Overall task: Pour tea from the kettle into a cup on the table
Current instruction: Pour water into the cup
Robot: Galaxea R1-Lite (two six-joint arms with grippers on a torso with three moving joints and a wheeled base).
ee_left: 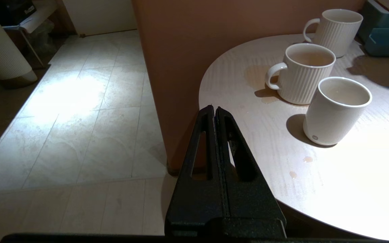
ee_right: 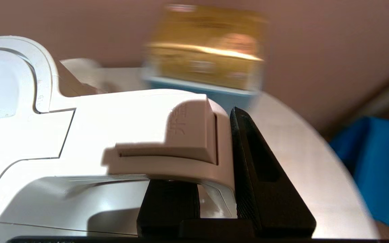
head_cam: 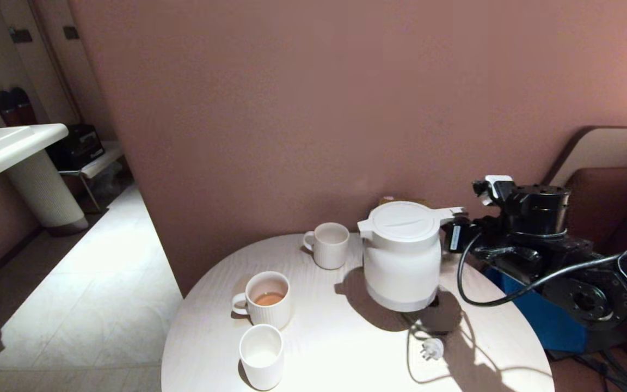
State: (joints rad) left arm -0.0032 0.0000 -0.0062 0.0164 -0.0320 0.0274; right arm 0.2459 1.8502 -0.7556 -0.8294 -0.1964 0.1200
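Your right gripper carries the kettle (head_cam: pixel 403 256) above the right part of the table, base down. Your right gripper (ee_right: pixel 214 189) has its fingers clamped on the kettle's handle. The cup (head_cam: pixel 262 356) stands at the near left edge, apart. Your left gripper (ee_left: pixel 215 111) hangs off the table's left edge, fingers pressed together, holding nothing.

The kettle (head_cam: pixel 402 256) is held above the table (head_cam: pixel 346 354), right of the cup (head_cam: pixel 262 355).

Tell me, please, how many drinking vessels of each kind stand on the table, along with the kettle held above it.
Ribbed mugs with handles: 2, one holding tea, one by the wall
Plain cup without handle: 1
Kettle: 1
Total: 4
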